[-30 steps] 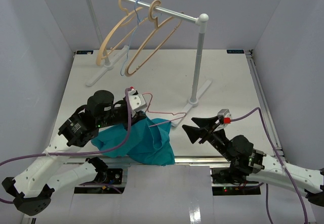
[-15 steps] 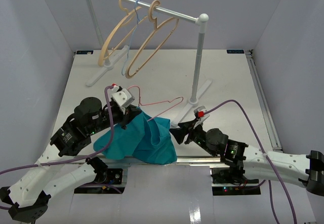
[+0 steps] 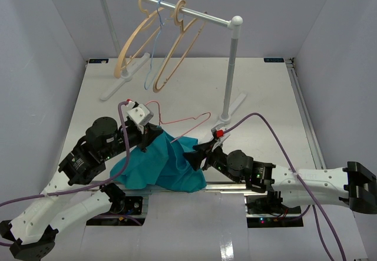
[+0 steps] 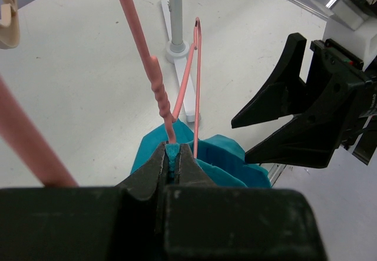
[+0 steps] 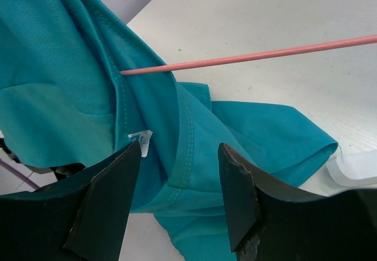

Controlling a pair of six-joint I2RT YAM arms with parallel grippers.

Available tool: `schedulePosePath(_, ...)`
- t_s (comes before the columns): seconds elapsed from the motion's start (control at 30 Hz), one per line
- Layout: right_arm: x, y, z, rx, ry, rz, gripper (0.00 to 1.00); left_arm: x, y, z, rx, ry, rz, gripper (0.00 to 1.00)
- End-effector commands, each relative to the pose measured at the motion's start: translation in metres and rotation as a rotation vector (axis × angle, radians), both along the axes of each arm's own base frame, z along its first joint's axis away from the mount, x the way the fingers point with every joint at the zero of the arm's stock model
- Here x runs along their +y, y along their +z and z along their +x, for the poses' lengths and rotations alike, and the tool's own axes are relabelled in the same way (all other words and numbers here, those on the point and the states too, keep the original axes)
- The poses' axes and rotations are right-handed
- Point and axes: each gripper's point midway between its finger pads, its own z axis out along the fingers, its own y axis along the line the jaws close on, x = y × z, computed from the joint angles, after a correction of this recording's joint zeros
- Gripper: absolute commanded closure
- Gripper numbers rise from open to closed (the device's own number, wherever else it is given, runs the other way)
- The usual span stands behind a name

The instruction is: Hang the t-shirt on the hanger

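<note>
Right hand (image 5: 179,149) gapes over t-shirt (image 5: 59,55), hanger (image 5: 265,52) across, rack post (image 3: 230,78) beyond.

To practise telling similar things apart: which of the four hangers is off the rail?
The thin pink hanger, clamped in the left gripper; the two beige hangers and the light-blue hanger hang on the rail.

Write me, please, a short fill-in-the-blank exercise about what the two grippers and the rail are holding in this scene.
1. The left gripper is shut on the pink hanger, with a fold of the ____ t-shirt caught between its jaws.
2. The right gripper hovers over the t-shirt with its jaws ____.
3. The rail at the back carries ____ thick beige hangers.

Missing words: teal; open; two.
</note>
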Motion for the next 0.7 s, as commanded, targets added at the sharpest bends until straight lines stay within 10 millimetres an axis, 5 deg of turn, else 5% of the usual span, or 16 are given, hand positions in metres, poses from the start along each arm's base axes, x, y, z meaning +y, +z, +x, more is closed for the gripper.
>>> schedulePosePath(0.0, 0.006, 0.008, 0.011, 0.025, -0.109, 0.016, 0.39, 0.0, 0.014, 0.004, -0.037, 0.021, -0.051, 1.0)
schedulePosePath(0.17, 0.012, -0.019, 0.012, 0.081, -0.154, -0.05, 0.4, 0.0, 0.014, 0.007, -0.033, 0.04, -0.062, 1.0)
schedulePosePath(0.37, 0.02, -0.029, 0.012, 0.094, -0.174, -0.072, 0.43, 0.001, 0.015, 0.006, -0.036, 0.04, -0.067, 1.0)
schedulePosePath(0.47, 0.012, -0.038, 0.014, 0.117, -0.218, -0.096, 0.52, 0.005, 0.018, 0.005, -0.049, 0.053, -0.074, 1.0)
schedulePosePath(0.6, -0.006, -0.05, 0.017, 0.122, -0.27, -0.114, 0.91, 0.01, 0.023, 0.003, -0.059, 0.067, -0.087, 1.0)
schedulePosePath(0.67, -0.019, -0.049, 0.023, 0.106, -0.321, -0.113, 0.92, 0.01, 0.026, -0.002, -0.055, 0.049, -0.097, 1.0)
